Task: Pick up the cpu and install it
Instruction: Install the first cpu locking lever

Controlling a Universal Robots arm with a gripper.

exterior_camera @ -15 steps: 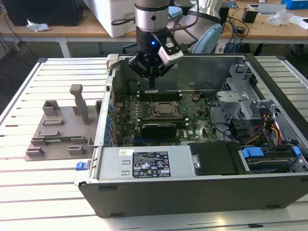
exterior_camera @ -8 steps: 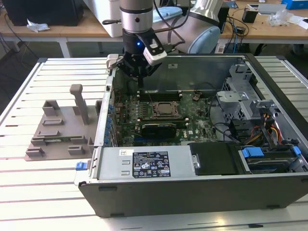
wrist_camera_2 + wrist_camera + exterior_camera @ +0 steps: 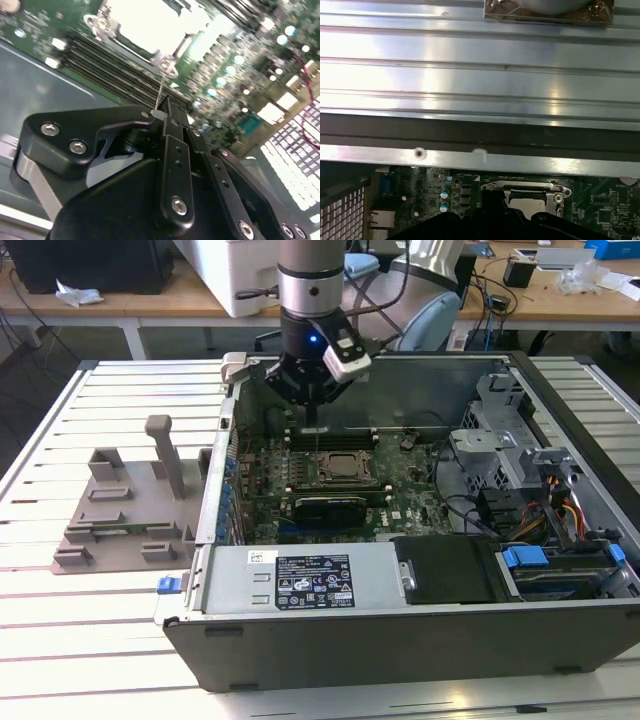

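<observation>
The arm hangs vertical, wrist down, its pincer [image 3: 313, 410] (fingers [image 3: 172, 150] pressed together) pointing straight downward.

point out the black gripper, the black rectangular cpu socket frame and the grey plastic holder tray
black gripper [image 3: 312, 390], exterior view, fingertip end.
black rectangular cpu socket frame [image 3: 343, 468], exterior view, its middle.
grey plastic holder tray [image 3: 110, 522], exterior view, flat base.

Lab: cluttered desks [image 3: 150, 300], slatted worktable [image 3: 100, 610].

I can read nothing: the white-and-black labels [image 3: 313, 582] on the power supply cover [image 3: 300, 578] (print too small) stay illegible.
</observation>
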